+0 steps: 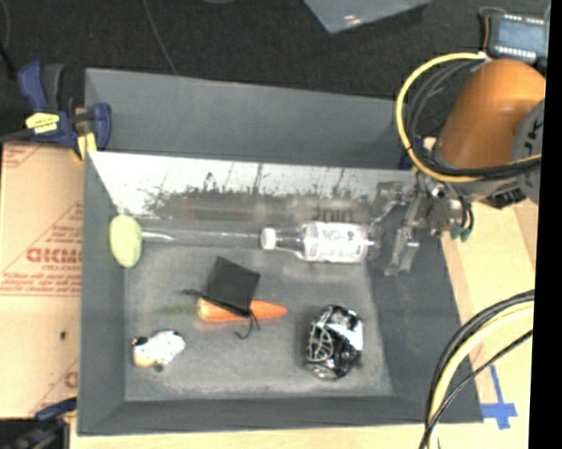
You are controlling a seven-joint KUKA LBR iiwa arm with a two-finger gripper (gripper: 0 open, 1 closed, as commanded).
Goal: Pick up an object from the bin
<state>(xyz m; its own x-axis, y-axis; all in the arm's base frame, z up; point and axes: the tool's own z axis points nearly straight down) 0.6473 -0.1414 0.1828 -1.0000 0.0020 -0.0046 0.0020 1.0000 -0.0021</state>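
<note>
Clear bottle (325, 242) lies on its side at one o'clock in the bin (254, 372), cap pointing to nine. The gripper (404, 242) hangs just beside its base, at three o'clock. It is probably lining up on the bottle, but open or closed, I cannot tell. Carrot (269, 311) under black cloth (233, 284) sits well apart.

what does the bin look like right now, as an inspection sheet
surface: grey bin, flat floor
job's things: clear bottle on its side near the back wall, base towards the tool
clutter: green oval piece at left; carrot under a black square; white and yellow toy front left; black and white wire ball front right
tool: by the right wall, beside the bottle's base
cables: yellow and black loops round the arm's orange cover
surroundings: dark floor behind the bin
</note>
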